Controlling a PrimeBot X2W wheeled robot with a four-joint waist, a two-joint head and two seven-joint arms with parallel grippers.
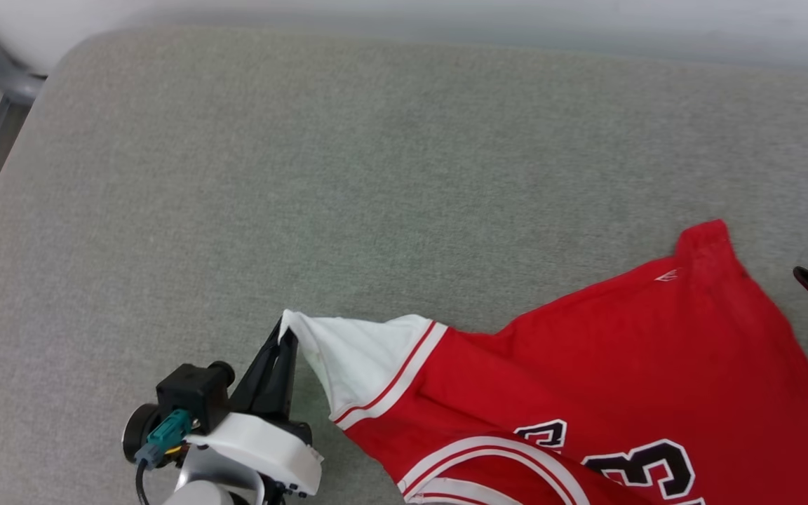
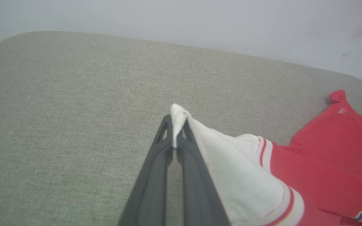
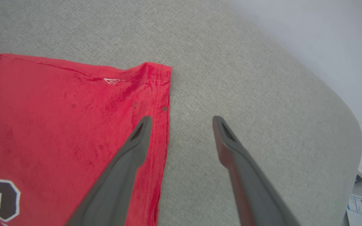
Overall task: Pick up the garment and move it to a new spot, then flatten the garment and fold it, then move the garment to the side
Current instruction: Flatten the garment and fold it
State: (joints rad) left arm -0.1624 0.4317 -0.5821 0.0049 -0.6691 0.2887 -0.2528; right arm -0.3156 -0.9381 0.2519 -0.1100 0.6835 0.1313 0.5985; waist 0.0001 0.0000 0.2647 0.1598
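Left wrist view: left claw (image 2: 176, 121) clamps the garment (image 2: 325, 163); right wrist view: right claw (image 3: 182, 119) gapes.

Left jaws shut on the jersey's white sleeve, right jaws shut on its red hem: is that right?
Not quite. The right wrist view shows the right gripper with jaws wide open, one finger over the red hem of the garment, the other over the grey cushion, gripping nothing. The left gripper is indeed shut on the white sleeve.
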